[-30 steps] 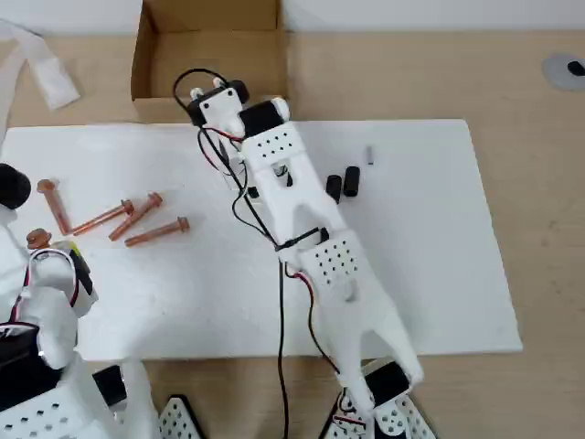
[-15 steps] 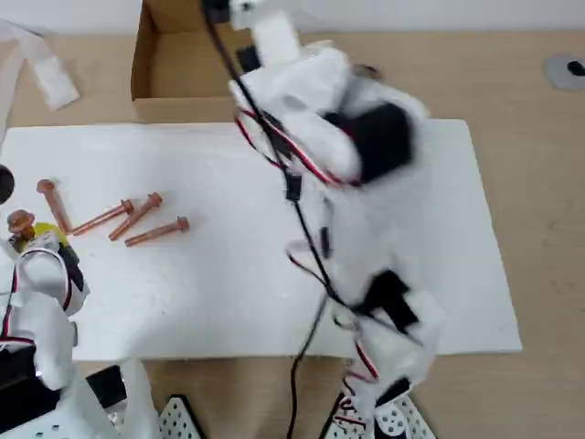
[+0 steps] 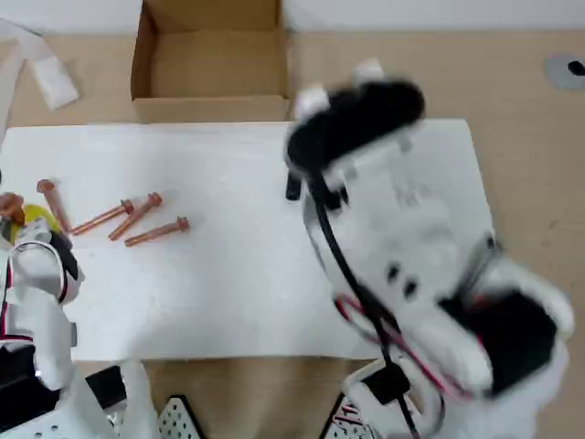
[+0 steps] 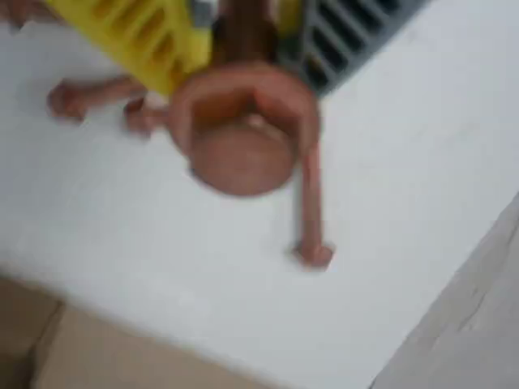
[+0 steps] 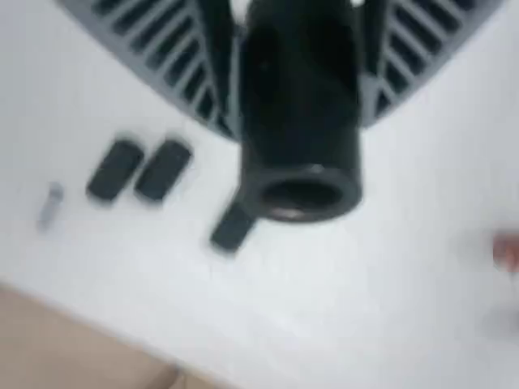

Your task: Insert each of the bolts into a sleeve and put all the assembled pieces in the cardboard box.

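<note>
My left gripper (image 4: pixel 243 32) is shut on a copper bolt (image 4: pixel 243 146), head towards the camera, above the white sheet. It sits at the sheet's far left end (image 3: pixel 23 212), beside several loose copper bolts (image 3: pixel 135 216). My right gripper (image 5: pixel 296 32) is shut on a black sleeve (image 5: pixel 300 138), open end outward, held above the sheet. Three more black sleeves (image 5: pixel 162 168) lie on the sheet below it. The right arm (image 3: pixel 411 238) rises high over the sheet's right half. The cardboard box (image 3: pixel 210 108) stands open at the back.
A white foam sheet (image 3: pixel 228 274) covers the middle of the wooden table. A small grey piece (image 5: pixel 50 203) lies near the sleeves. White packaging (image 3: pixel 50 82) lies at the back left. The arm bases sit at the front edge.
The right arm lifted from beside the box's front wall and swung up and to the right. The left gripper with its bolt crept farther left and back.
</note>
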You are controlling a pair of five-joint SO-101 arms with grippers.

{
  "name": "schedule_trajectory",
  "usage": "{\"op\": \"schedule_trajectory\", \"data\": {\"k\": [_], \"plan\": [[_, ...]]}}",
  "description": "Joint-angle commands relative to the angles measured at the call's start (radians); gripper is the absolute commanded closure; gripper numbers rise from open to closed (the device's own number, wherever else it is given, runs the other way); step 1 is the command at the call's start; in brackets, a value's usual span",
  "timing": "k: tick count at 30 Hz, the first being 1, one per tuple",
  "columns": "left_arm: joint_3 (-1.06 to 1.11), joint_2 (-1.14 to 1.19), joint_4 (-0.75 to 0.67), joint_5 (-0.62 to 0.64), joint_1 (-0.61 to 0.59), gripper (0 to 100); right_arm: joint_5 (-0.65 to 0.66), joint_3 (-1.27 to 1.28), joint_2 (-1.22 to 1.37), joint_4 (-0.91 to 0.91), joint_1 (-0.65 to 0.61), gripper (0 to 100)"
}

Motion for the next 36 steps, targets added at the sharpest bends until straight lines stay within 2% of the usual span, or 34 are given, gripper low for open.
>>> {"op": "schedule_trajectory", "data": {"k": [1, 5, 9, 14, 18, 21, 25, 28, 33, 36], "plan": [[0.031, 0.004, -0.092, 0.063, 0.095, 99, 0.003, 0.248, -0.206, -0.049, -0.001, 98.9], [0.057, 0.004, -0.166, 0.135, 0.265, 99, 0.003, 0.542, -0.381, -0.199, -0.001, 98.9], [0.057, 0.004, -0.238, 0.143, 0.465, 99, 0.003, 0.849, -0.538, -0.425, -0.002, 98.9], [0.048, -0.005, -0.298, 0.143, 0.675, 99, -0.002, 1.178, -0.739, -0.701, -0.117, 98.9], [0.002, -0.005, -0.301, 0.166, 0.776, 99, -0.031, 1.389, -0.898, -0.945, -0.214, 98.9], [-0.046, -0.005, -0.298, 0.184, 0.816, 99, -0.031, 1.512, -0.984, -1.071, -0.239, 98.9], [-0.080, -0.005, -0.295, 0.181, 0.842, 99, -0.031, 1.596, -1.058, -1.137, -0.239, 98.9], [-0.086, -0.005, -0.295, 0.181, 0.868, 99, -0.035, 1.609, -1.081, -1.138, -0.240, 98.9], [-0.055, -0.005, -0.295, 0.181, 0.980, 99, -0.038, 1.606, -1.089, -1.140, -0.240, 98.9], [-0.018, -0.005, -0.301, 0.186, 0.991, 99, -0.038, 1.598, -1.089, -1.140, -0.240, 98.9]]}}
